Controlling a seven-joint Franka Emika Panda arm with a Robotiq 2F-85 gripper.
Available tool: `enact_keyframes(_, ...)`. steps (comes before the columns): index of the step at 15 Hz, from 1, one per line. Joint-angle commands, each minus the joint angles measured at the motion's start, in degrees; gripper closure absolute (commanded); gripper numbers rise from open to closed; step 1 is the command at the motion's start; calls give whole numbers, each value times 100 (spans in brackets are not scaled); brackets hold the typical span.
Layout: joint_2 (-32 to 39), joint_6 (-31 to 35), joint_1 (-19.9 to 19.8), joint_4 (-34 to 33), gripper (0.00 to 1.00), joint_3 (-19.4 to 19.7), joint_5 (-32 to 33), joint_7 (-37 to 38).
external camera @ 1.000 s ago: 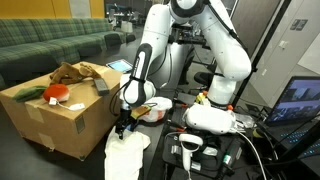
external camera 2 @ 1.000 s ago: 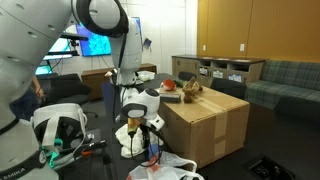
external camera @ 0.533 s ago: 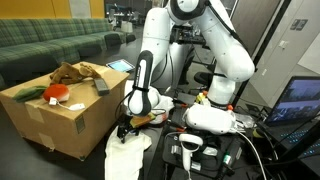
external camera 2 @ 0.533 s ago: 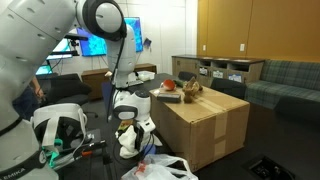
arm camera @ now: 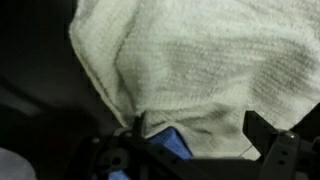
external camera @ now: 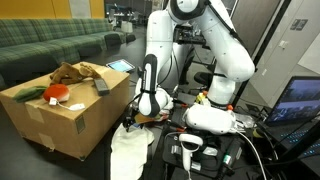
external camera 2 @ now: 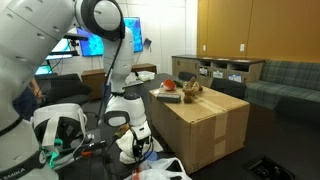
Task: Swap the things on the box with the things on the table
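The brown cardboard box (external camera: 62, 118) (external camera 2: 208, 125) carries a brown plush toy (external camera: 75, 72) (external camera 2: 191, 89) and a red and white item (external camera: 55, 94) (external camera 2: 170, 90). A white towel (external camera: 130, 152) (arm camera: 200, 65) lies crumpled on the black table (arm camera: 35, 60) beside the box. My gripper (external camera: 129, 124) (external camera 2: 132, 150) (arm camera: 200, 140) hangs low right over the towel, open, with the cloth between its dark fingers (arm camera: 270, 135). A blue thing (arm camera: 175, 146) peeks out from under the towel's edge by the left finger. Nothing is held.
The robot's white base (external camera: 212, 118) and a clutter of cables and gear (external camera: 195, 150) stand close behind the towel. A green sofa (external camera: 50, 40) is beyond the box. A laptop screen (external camera: 298, 100) sits at the side.
The arm has shifted a little sideways, keeping the gripper low over the white towel. The jaws stayed open.
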State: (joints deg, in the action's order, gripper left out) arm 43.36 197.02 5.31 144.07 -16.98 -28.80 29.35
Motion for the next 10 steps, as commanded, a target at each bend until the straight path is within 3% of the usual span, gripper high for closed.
enact_keyframes(1, -686, 465, 383, 628, 0, 484, -250, 130)
enact_keyframes(4, -1112, 456, 744, 840, 0, 1051, -443, -64)
enact_keyframes(10, -1865, 234, 1945, 1003, 0, 2552, -1435, -866)
